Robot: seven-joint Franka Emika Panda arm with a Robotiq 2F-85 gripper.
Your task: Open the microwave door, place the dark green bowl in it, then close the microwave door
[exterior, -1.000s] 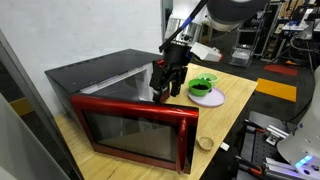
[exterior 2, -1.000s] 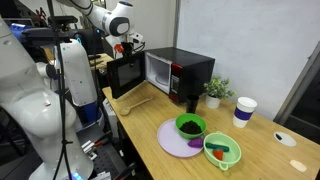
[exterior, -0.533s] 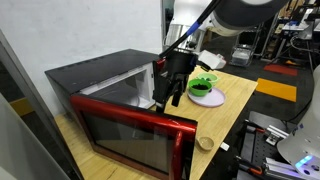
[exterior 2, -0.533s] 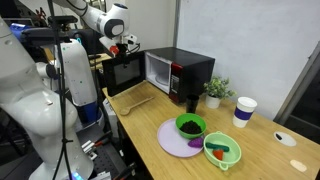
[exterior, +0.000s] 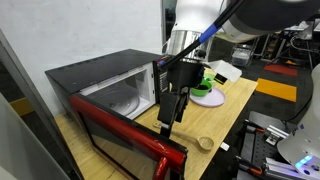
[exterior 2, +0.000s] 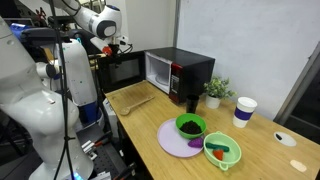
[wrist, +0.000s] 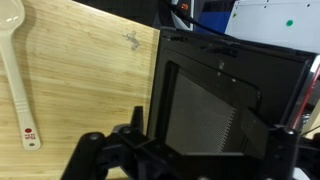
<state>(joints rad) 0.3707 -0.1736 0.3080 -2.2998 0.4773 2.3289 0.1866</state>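
Gripper (exterior: 165, 115) of the Panda arm hangs with jaws spread wide and holding nothing, just beside the top edge of the microwave door (exterior: 115, 140). The door stands open from the microwave (exterior: 100, 72), and the bare cavity shows behind the gripper. In the wrist view the door's dark window fills the space below the jaws. The dark green bowl (exterior 2: 190, 126) sits well apart from the gripper, beyond the microwave's far side, on a lavender plate (exterior 2: 172, 143) on the wooden table (exterior 2: 260, 150). A lime-green bowl (exterior 2: 222, 152) rests just beside the plate, farther still from the gripper. A white spoon (wrist: 15, 70) lies on the table near the door.
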